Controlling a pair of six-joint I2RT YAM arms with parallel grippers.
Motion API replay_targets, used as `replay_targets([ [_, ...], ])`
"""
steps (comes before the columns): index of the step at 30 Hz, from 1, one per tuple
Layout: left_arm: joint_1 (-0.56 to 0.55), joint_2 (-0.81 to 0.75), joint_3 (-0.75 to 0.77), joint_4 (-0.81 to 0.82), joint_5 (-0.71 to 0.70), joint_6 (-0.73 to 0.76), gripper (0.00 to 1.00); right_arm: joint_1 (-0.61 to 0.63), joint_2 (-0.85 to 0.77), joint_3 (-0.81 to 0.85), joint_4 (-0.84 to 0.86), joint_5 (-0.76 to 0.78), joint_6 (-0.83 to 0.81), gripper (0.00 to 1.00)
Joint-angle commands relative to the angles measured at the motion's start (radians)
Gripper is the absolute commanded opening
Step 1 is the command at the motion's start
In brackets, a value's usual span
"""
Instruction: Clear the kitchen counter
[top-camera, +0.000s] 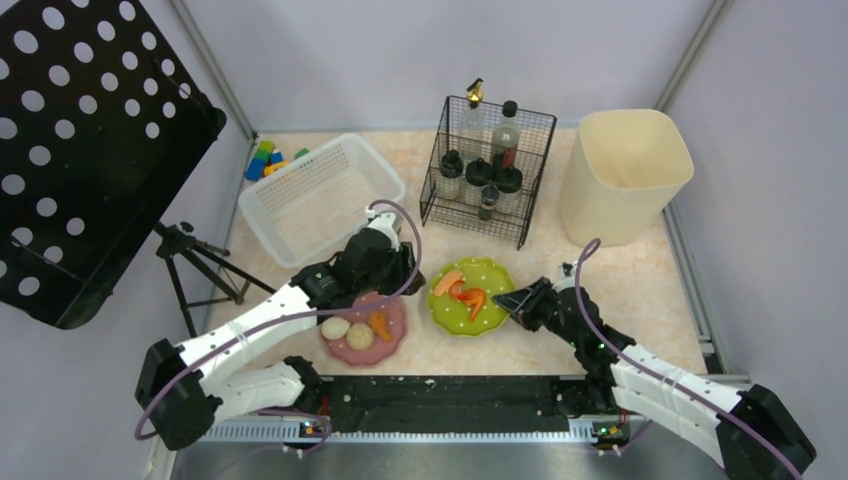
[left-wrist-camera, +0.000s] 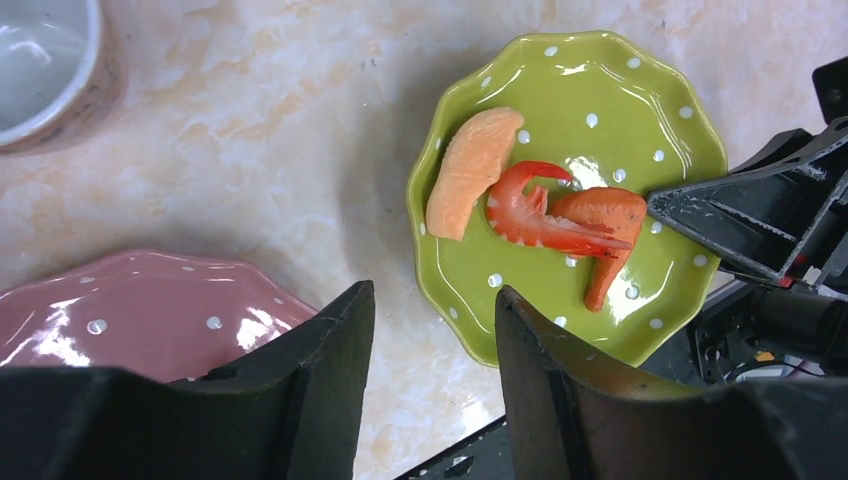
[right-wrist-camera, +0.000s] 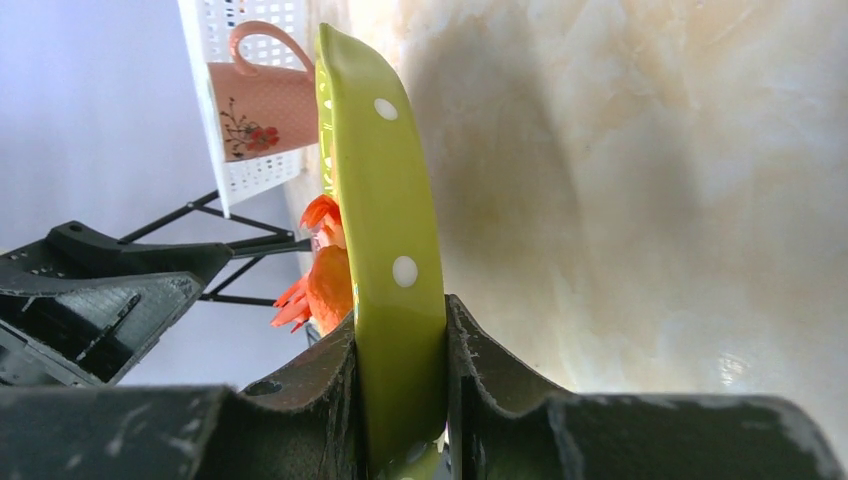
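The right gripper (right-wrist-camera: 400, 322) was pinching the near-right rim of the green plate (right-wrist-camera: 385, 180), one finger above the rim and one beneath. The left gripper (left-wrist-camera: 432, 293) hung spread and empty above the gap between the pink plate (left-wrist-camera: 150, 300) and the green one, touching neither.

Three pieces of food (left-wrist-camera: 545, 215) lay on the green plate: a pale orange slice, a red curled piece and a darker orange piece. The last two touched each other, close to the pinched edge. The plate was off the counter (top-camera: 640, 290).

The step in hand looked like removing the green plate, with the grip made and the carry already begun. The next move probably called for a level carry, since a rim hold lets the free side droop and the food slide. The plate could then go to the bin (top-camera: 625, 175) at the far right or the basket (top-camera: 320, 195) at the far left. The left arm stood near that second path.

The counter lay flat and face-up in front of the arm bases, filling the space between the walls. Its long axis seemed to run left to right, with the short axis pointing away from the robot. The plate was near its front middle.
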Motion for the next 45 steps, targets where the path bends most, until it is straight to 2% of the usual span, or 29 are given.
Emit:
replay_targets([
  [1, 0.002, -0.068, 0.043, -0.053, -0.051, 0.022, 0.53, -0.005, -0.008, 0.101, 0.273, -0.024, 0.075, 0.0],
  [6, 0.002, -0.145, 0.063, -0.093, -0.088, 0.026, 0.55, -0.005, 0.032, 0.167, 0.305, -0.031, 0.073, 0.0],
  [11, 0.002, -0.231, 0.078, -0.116, -0.124, 0.048, 0.63, -0.007, 0.1, 0.273, 0.315, -0.053, 0.062, 0.0],
  [17, 0.002, -0.322, 0.125, -0.198, -0.172, 0.062, 0.82, -0.011, 0.134, 0.362, 0.294, -0.054, 0.066, 0.0],
  [19, 0.002, -0.347, 0.136, -0.214, -0.181, 0.063, 0.94, -0.021, 0.14, 0.398, 0.283, -0.05, 0.068, 0.0],
  [21, 0.002, -0.365, 0.137, -0.228, -0.182, 0.061, 0.98, -0.044, 0.143, 0.433, 0.256, -0.054, 0.071, 0.0],
  [30, 0.002, -0.401, 0.099, -0.23, -0.169, 0.046, 0.99, -0.213, 0.136, 0.639, 0.075, -0.087, 0.061, 0.0],
  [35, 0.002, -0.394, 0.09, -0.219, -0.172, 0.047, 0.99, -0.344, 0.171, 0.773, -0.038, -0.131, 0.05, 0.0],
  [45, 0.002, -0.364, 0.088, -0.194, -0.127, 0.053, 0.99, -0.649, 0.199, 0.905, -0.131, -0.293, 0.053, 0.0],
])
